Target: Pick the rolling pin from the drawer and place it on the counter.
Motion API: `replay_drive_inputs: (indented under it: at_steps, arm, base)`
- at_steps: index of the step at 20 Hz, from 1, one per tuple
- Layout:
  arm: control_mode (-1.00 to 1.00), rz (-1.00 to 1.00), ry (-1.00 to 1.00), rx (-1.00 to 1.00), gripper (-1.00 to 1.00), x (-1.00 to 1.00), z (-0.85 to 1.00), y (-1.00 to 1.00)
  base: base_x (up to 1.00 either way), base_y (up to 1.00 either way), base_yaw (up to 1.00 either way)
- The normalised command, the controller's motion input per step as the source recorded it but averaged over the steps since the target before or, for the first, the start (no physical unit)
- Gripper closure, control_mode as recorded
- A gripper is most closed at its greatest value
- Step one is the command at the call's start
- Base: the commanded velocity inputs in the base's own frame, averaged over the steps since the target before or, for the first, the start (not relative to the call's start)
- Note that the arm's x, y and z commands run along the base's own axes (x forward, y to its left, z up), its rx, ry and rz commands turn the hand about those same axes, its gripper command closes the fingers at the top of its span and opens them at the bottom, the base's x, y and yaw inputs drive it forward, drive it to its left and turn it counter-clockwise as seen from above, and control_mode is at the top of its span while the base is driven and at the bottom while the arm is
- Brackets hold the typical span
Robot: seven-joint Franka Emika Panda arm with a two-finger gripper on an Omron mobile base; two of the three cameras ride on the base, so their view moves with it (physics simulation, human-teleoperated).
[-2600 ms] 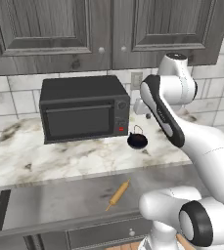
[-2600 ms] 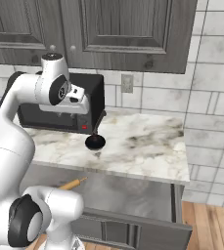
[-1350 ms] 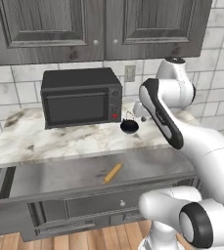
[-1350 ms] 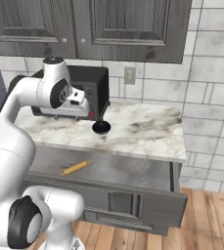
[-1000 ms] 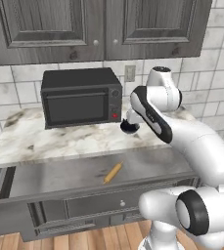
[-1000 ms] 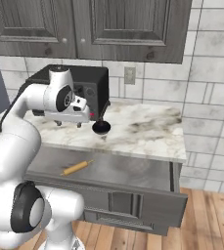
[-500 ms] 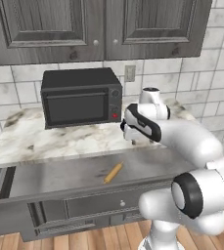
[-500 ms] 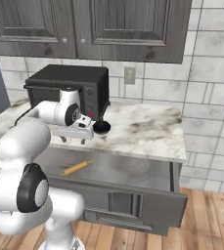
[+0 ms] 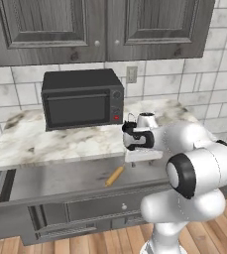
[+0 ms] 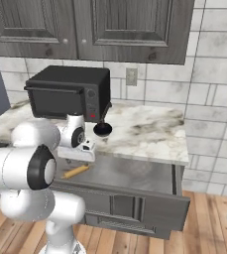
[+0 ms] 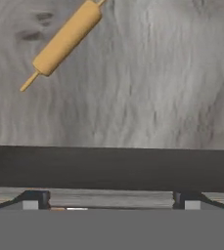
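Rolling pin [image 9: 115, 175]: slender light-brown wood, thin tapered handles, lying diagonally on the grey floor of the open drawer [image 9: 45, 178] | worktop [image 9: 60, 141]: white veined marble bearing black microwave [image 9: 82, 99] | pincer [image 11: 111, 199]: tips spread, above drawer, holding nothing

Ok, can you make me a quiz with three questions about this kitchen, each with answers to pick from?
1. Where is the rolling pin?
A on the counter
B in the open drawer
C on the microwave

2. What colour is the microwave?
A black
B white
C red

3. What are the fingers doing?
A squeezing the pin
B spread apart, holding nothing
C holding the kettle

Answers: 1 B, the pin lies on the drawer's grey floor. 2 A, its body and door are black. 3 B, in the hand view the two tips stand wide apart and the pin lies away from them.
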Motion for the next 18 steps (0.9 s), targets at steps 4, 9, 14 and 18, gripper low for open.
replay_drive_inputs:
  at_steps: [4,9,14,18]
  arm:
    - [-1.0,0.0,0.07,-0.02,-1.0,0.0,-0.79,0.0]
    - [-1.0,0.0,0.02,-0.01,-1.0,0.0,-0.67,0.0]
    - [-1.0,0.0,0.0,-0.01,-1.0,-0.25,-0.56,0.0]
    - [-1.0,0.0,0.0,0.0,-1.0,-0.86,-0.42,-0.03]
  base:
    - [0.0,0.0,0.0]
    - [0.0,0.0,0.0]
    - [0.0,0.0,0.0]
    - [0.0,0.0,0.0]
